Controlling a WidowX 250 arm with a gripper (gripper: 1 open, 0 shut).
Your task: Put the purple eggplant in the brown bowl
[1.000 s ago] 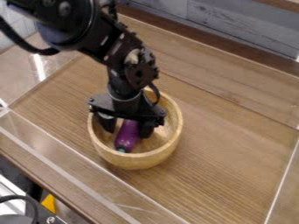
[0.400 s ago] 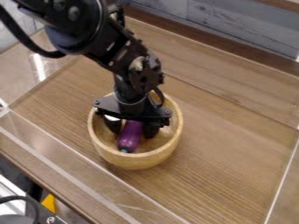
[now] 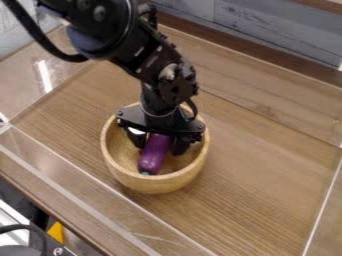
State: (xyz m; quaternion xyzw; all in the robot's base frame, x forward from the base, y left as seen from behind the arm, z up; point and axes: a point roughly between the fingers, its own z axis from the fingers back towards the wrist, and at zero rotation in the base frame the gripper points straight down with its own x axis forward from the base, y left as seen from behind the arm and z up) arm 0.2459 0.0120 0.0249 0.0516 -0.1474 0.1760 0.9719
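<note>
My fingers [image 3: 159, 137] stand spread wide, released, straddling the purple eggplant [image 3: 155, 154] lying inside the brown bowl [image 3: 118, 168] on the tabletop [image 3: 254, 190]; risk: lifting carelessly, fingers snag eggplant, tipping bowl.

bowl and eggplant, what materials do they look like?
Brown bowl: looks like light wood, matte, thick rim; the grain is too faint to be sure. Purple eggplant: probably plastic, smooth and glossy with a highlight, lying inside the bowl.
</note>
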